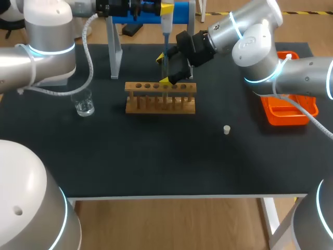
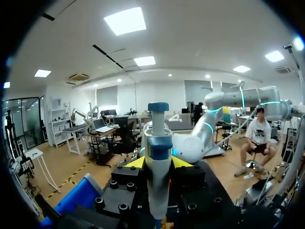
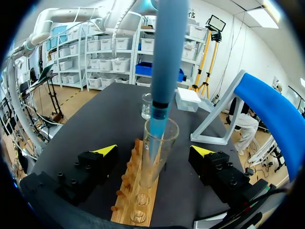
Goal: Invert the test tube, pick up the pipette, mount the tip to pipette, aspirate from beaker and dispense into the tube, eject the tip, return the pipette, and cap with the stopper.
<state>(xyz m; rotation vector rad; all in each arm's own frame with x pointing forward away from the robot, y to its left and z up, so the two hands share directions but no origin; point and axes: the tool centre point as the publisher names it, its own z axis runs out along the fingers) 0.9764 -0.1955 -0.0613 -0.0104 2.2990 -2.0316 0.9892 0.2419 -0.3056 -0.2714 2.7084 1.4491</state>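
- Pipette (image 2: 157,157) first: my left gripper (image 2: 158,163) is clamped on its white body just under the blue plunger head, a yellow tip pressing on either side.
- It hangs upright at the top middle of the head view, and its lower blue end reaches down into the mouth of the tube (image 3: 159,148).
- Glass and open-mouthed, the tube stands upright in a hole of the wooden rack (image 1: 160,104), a little above the middle of the head view.
- My right gripper (image 3: 154,150) is spread wide around the tube, a finger well off each side, neither one touching it.
- I judge this to be the dispense step, with eject, return and capping yet to come.
- I expect the tube to be light, smooth and brittle, so I would pinch it gently at mid-height above the rack, never at the lip.
- Off at the left sits the beaker (image 1: 84,102), well apart from the rack.
- Right of centre, the small white stopper (image 1: 227,129) lies alone on the mat; it looks light, and best taken by its sides.
- An orange tray (image 1: 283,117) lies at the right edge.
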